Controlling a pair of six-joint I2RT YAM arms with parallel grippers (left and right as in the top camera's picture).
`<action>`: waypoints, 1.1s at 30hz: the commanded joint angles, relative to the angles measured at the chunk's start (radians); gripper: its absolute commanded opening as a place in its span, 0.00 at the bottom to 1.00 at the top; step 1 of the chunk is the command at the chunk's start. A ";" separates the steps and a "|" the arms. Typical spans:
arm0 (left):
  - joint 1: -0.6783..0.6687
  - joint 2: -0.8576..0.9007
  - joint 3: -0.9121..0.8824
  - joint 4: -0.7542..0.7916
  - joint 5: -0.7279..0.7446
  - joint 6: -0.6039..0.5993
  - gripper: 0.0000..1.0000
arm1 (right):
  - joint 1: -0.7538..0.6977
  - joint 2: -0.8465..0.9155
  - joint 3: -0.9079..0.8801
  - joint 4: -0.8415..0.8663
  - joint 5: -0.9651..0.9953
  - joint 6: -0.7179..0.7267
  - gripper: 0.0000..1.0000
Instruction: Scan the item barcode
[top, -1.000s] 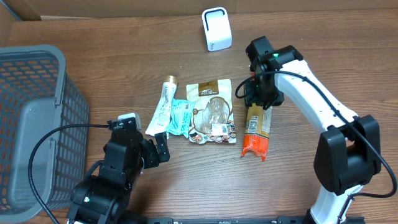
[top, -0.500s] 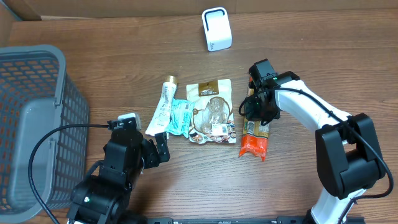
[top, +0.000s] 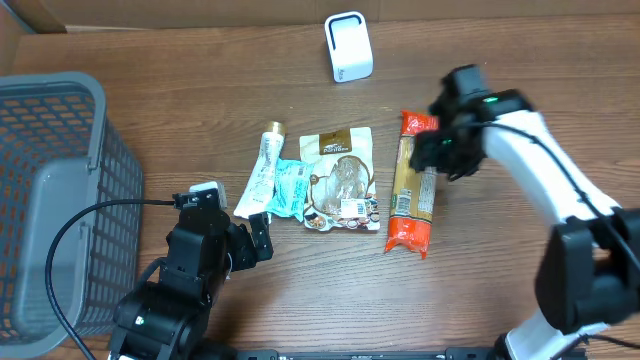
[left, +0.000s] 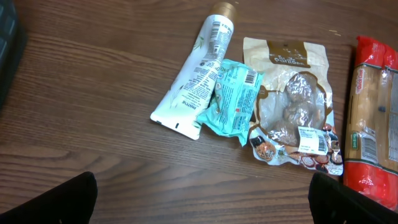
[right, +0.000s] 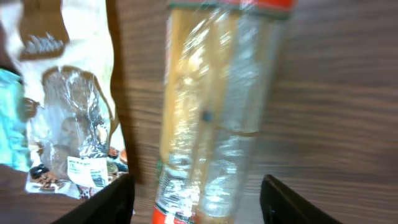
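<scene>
the right gripper (top: 440, 152) has come away from the pasta packet (top: 412, 195). a second ago it hung over the packet's far end and hid it. half a second ago it had dropped nearer, down onto the packet's upper part, with its jaws drawn in. now it has swung out to the right and a little farther, beside the packet's far half, and its jaws stand a little over half open, clear of the wrapper. the white arm behind it has swept right with it. the packet now shows full length, its red far end (top: 418, 122) uncovered. whether the packet itself shifted is hard to tell.
</scene>
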 joint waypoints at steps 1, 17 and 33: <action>0.000 0.002 -0.004 0.003 -0.014 -0.017 1.00 | -0.097 -0.014 -0.032 0.021 -0.154 -0.121 0.68; 0.000 0.002 -0.004 0.003 -0.014 -0.017 1.00 | -0.193 0.061 -0.378 0.445 -0.430 -0.129 0.79; 0.000 0.002 -0.004 0.003 -0.014 -0.017 1.00 | -0.179 0.262 -0.377 0.608 -0.590 -0.047 0.21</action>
